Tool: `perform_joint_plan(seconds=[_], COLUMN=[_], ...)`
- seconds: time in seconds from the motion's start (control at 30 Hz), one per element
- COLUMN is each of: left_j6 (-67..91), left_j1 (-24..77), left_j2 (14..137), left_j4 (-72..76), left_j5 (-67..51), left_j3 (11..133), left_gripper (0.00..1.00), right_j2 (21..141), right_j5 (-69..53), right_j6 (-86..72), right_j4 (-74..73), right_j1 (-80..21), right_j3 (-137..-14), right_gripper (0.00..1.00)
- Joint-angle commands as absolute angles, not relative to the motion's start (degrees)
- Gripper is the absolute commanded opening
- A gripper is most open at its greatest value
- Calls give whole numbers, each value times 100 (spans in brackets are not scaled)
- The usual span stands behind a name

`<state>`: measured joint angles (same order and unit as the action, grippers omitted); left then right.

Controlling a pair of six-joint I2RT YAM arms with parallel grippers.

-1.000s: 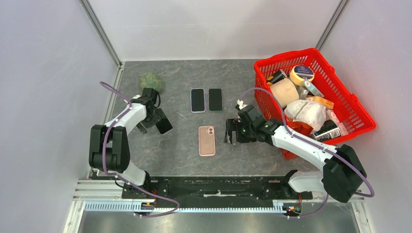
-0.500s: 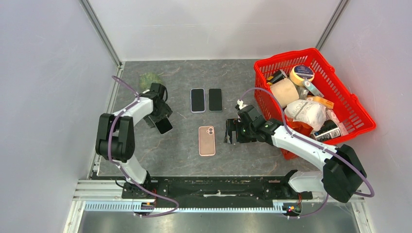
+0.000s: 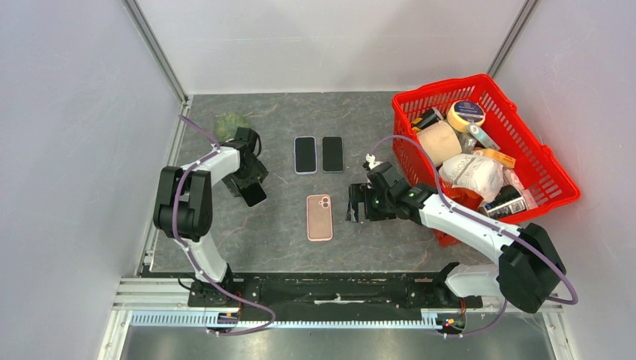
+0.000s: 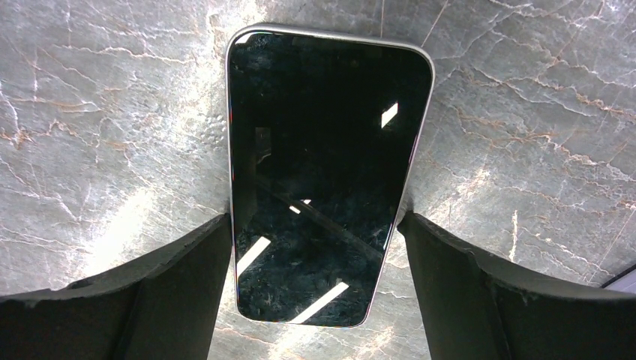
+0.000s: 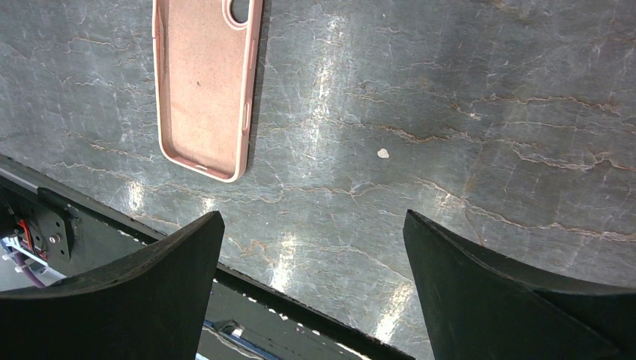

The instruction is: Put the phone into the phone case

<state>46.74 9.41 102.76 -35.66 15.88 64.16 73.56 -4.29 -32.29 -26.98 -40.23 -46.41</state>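
A black phone (image 4: 322, 172) lies between my left gripper's open fingers (image 4: 180, 292), on the marble table. In the top view my left gripper (image 3: 253, 192) is open around the phone left of the empty pink phone case (image 3: 319, 217), which lies open side up at the table's middle. The case also shows in the right wrist view (image 5: 204, 82). My right gripper (image 3: 355, 203) is open and empty just right of the case, and its jaws (image 5: 313, 217) hang wide apart over bare table.
Two more phones (image 3: 305, 154) (image 3: 332, 154) lie side by side, screens up, behind the case. A red basket (image 3: 525, 124) full of several items stands at the right. A green object (image 3: 229, 123) sits at the back left. The black rail (image 3: 337, 289) runs along the near edge.
The left arm's elbow has swung right and towards the table while its gripper has moved right and down around the phone. The right arm has not moved.
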Motion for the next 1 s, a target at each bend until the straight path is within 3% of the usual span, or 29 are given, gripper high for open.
perform_joint_plan(seconds=[0.0,0.27,0.43,0.97], left_j6=[4513,4497,4535,4796], left_j1=[958,1143,1446,2837], left_j2=[10398,10184,9878,8710], left_j4=[-3428,-3288,-3217,-2724], left_j5=[1617,1245,1086,389], left_j3=[6244,5934,5754,5145], left_gripper=[89,55,41,38], right_j2=[7268,7343,7401,8022], right_j5=[-444,-453,-412,-1064], right_j6=[-3128,-3132,-3133,-3507], right_j4=[-2595,-2568,-2574,-2265], right_j1=[-3999,-3999,-3999,-3995], right_j3=[-4644,-4650,-4670,-5006], right_gripper=[97,97,97,96])
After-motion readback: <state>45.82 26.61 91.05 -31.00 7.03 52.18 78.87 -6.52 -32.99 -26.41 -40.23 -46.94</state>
